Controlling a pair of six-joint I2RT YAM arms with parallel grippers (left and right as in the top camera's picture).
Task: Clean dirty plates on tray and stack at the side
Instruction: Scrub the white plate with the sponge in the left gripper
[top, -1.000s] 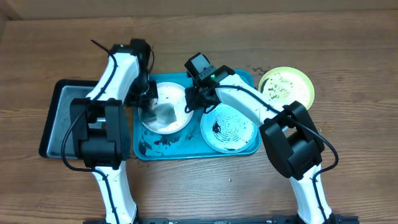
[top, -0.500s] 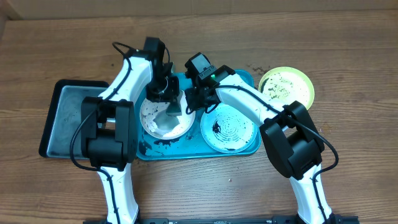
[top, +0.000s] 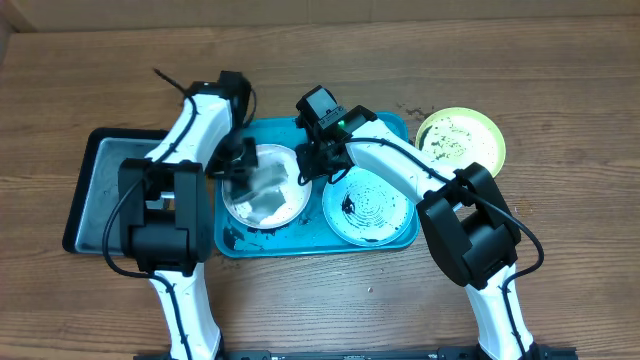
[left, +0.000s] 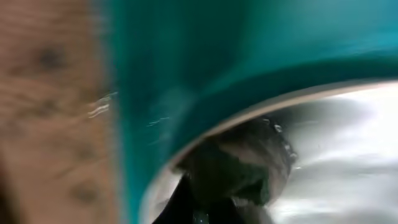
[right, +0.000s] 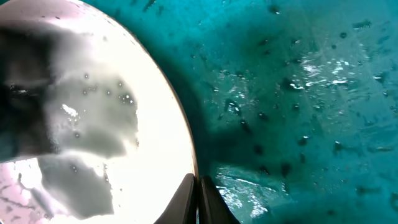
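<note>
Three plates show in my top view. The white plate (top: 275, 205) lies in the left half of the blue tray (top: 310, 240). The mint-green plate (top: 368, 205) lies just beside it in the right half, with a black smear on it. The yellow-green plate (top: 460, 140) is off the tray, on the wooden surface (top: 560, 80) near the tray's far right corner, and it is full of dark specks. Black dirt (top: 240, 237) also lies on the tray floor in front of the white plate.

My right pincer (top: 305, 165) is at the white plate's right edge. In its own camera the two fingers (right: 185, 194) are pressed close on the rim, so it is pinching the plate.

My left pincer (top: 240, 165) hangs over the left side of the white plate, with a blurry grey lump (top: 260, 183) under it on the plate. Its own camera is very blurry, but this pincer is closed.

A black tray (top: 100, 185) lies just left of the blue tray. My left arm covers its right edge, and my left pincer hides part of the left side of the white plate.
</note>
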